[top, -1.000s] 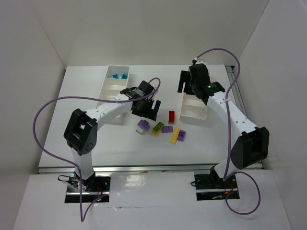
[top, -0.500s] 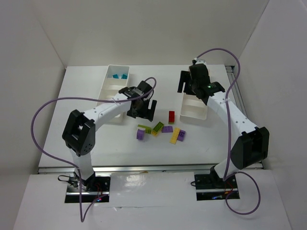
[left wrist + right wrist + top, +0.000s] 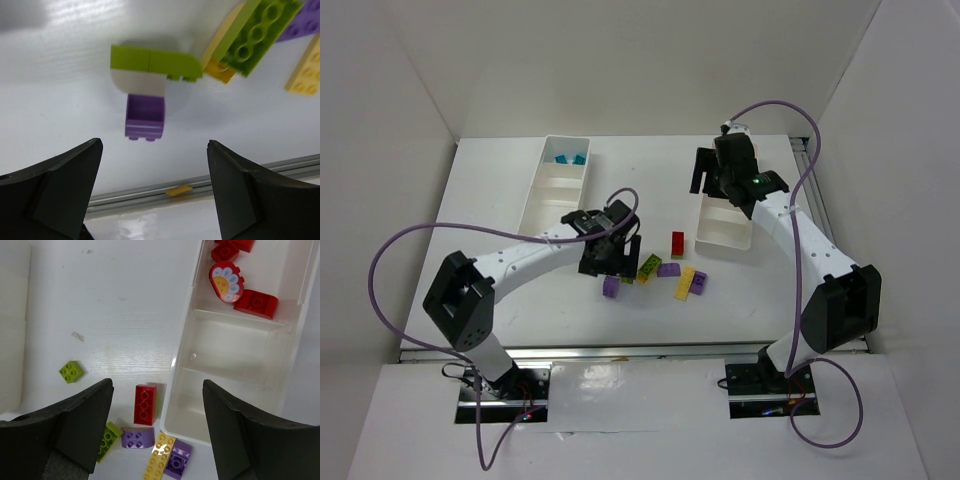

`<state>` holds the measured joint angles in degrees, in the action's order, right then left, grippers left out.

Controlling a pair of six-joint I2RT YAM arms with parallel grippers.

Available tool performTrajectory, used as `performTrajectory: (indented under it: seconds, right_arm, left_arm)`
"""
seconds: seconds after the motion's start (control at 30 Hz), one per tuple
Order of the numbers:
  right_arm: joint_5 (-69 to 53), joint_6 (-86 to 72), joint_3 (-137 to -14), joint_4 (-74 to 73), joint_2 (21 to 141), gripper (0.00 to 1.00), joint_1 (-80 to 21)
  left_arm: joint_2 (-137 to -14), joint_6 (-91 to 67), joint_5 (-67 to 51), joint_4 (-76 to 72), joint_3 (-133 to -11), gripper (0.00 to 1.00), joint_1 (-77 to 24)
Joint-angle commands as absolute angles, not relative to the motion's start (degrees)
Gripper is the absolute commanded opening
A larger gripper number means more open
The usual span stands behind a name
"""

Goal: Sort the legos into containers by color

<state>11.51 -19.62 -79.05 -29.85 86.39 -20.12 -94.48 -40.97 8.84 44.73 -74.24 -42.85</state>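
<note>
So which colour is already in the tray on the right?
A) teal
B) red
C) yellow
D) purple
B: the right wrist view shows red pieces lying in the end compartment of that tray.

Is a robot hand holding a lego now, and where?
No, nothing is held. The left gripper hangs open over a purple brick; the right gripper is open and empty too.

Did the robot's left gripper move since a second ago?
Yes. The left gripper moved toward the near edge of the table, away from the long white plastic tray.
</note>
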Motion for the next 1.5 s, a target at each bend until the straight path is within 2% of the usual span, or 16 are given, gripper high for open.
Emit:
performTrajectory:
  seconds: [0.0,0.2,0.37,0.5,0.53,0.67,0.73,0.8,1.0,1.13,1.3,1.47]
  right_arm:
    - [11.2,-19.0,-78.6,-29.2,84.7,0.8,-20.7]
    - [10.6,-19.0,-79.1,-29.2,85.3,0.8,-20.7]
    - [11.2,-19.0,-79.1,-29.2,84.7,0.8,-20.7]
    - [11.2,-19.0,-79.1,-29.7,84.7,0.8,-20.7]
    - [11.7,-19.0,-79.1,-29.7,84.7,0.8,-20.7]
    - [11.0,-18.5,-79.1,-30.2,84.2,0.8,-20.7]
    - [7.1,-18.5,-80.2,-30.2,84.8,0.8,-19.1]
    - [2.2,-17.9,-81.0,-30.8,85.4,0.8,-18.5]
    - [-13.2,-17.4,-83.9,-32.4,86.8,0.83,-19.2]
    - [-32.2,-19.2,-85.3,-32.5,89.9,0.86,-19.2]
    - [-43.0,-26.4,-83.1,-23.8,89.9,0.88,-19.2]
    - [-47.8,-26.5,-84.4,-24.3,94.7,0.91,-20.4]
  left_arm:
    - [-91.1,-43.5,10.4,43.3,-68.1,0.96,-44.0]
    - [-89.5,-44.0,11.9,34.0,-62.6,0.89,-43.5]
    - [-92.0,-42.0,8.8,30.1,-61.4,0.82,-43.5]
    - [-93.9,-41.0,7.6,30.4,-62.9,0.59,-43.5]
    - [-94.0,-41.0,7.6,31.5,-63.5,0.47,-43.5]
    - [-92.0,-38.7,9.1,36.7,-67.6,0.2,-43.0]
    - [-90.8,-36.6,9.1,38.1,-69.3,0.14,-42.1]
    - [-89.0,-32.2,6.0,38.7,-72.2,0.0,-40.0]
    - [-85.8,-18.7,-4.6,36.1,-78.3,0.0,-35.0]
    - [-82.9,-13.5,-8.5,29.9,-77.1,0.0,-32.8]
    - [-80.8,-8.3,-11.5,25.8,-75.0,0.0,-32.2]
    - [-80.2,-6.9,-14.1,24.3,-75.0,0.0,-31.6]
